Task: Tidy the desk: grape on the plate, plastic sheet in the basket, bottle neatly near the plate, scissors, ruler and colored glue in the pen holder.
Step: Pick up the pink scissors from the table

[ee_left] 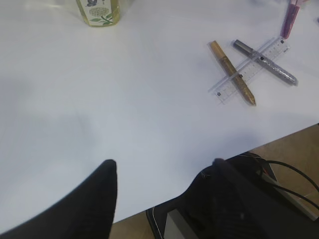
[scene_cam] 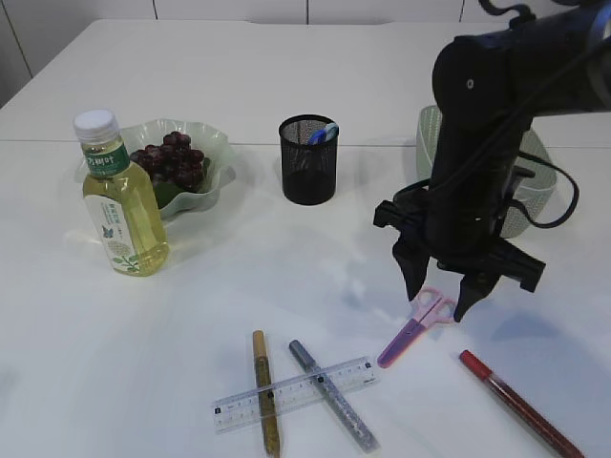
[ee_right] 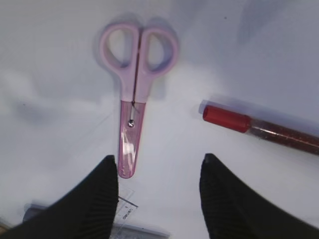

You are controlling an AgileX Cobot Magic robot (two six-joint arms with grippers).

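Pink plastic scissors [ee_right: 135, 94] lie flat on the white table [scene_cam: 286, 267], and from the right gripper [ee_right: 158, 199], whose dark fingers [ee_right: 102, 199] stand spread and empty above them, the sheathed blade tip sits just beside the left finger while the long axis runs away toward the handle loops. A red glue tube [ee_right: 259, 128] lies beside them, off to one side. Farther off, the left gripper [ee_left: 162, 191] hangs spread and empty over the near table edge, well apart from the scissors, so I judge the right arm the one to take them to the black pen holder [scene_cam: 308, 159] beyond.
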